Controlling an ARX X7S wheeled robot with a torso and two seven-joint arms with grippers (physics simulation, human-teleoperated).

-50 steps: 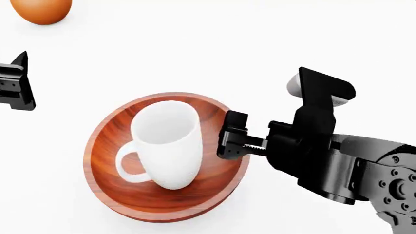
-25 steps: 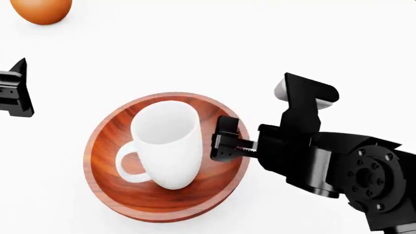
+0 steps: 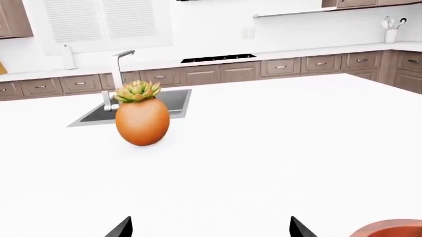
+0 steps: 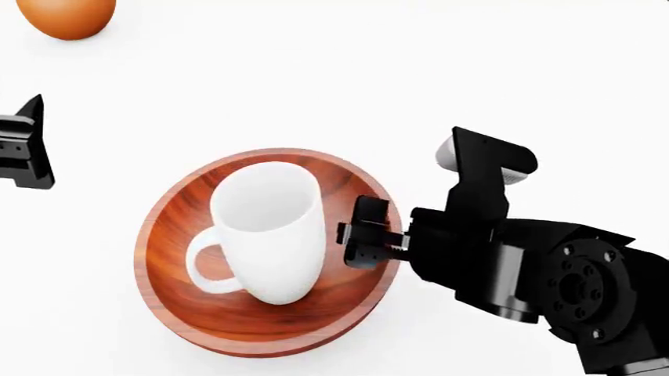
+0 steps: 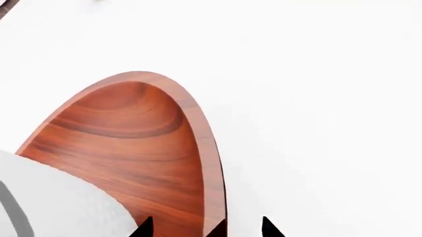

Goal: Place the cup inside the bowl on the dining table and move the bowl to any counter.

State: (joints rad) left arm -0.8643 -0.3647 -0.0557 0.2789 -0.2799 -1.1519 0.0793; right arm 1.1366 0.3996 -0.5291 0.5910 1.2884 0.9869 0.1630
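The white cup [image 4: 266, 235] lies tilted inside the reddish-brown wooden bowl [image 4: 172, 251] on the white dining table [image 4: 471, 63], its handle toward the bowl's left side. My right gripper [image 4: 361, 235] is at the bowl's right rim, open. In the right wrist view the gripper [image 5: 204, 229] straddles the rim of the bowl [image 5: 125, 133], one fingertip inside and one outside, with the cup [image 5: 59, 197] beside it. My left gripper [image 4: 21, 141] is at the far left, open and empty [image 3: 209, 228]. A sliver of the bowl [image 3: 392, 229] shows in the left wrist view.
An orange round planter [image 4: 65, 16] with a green succulent stands on the table at the far left. Beyond the table, the left wrist view shows a counter [image 3: 297, 52] with a sink and tap [image 3: 118, 69] and brown drawers below.
My right gripper has moved a little left and toward me, settling over the bowl's right rim. The cup, the bowl and the left gripper have barely moved.
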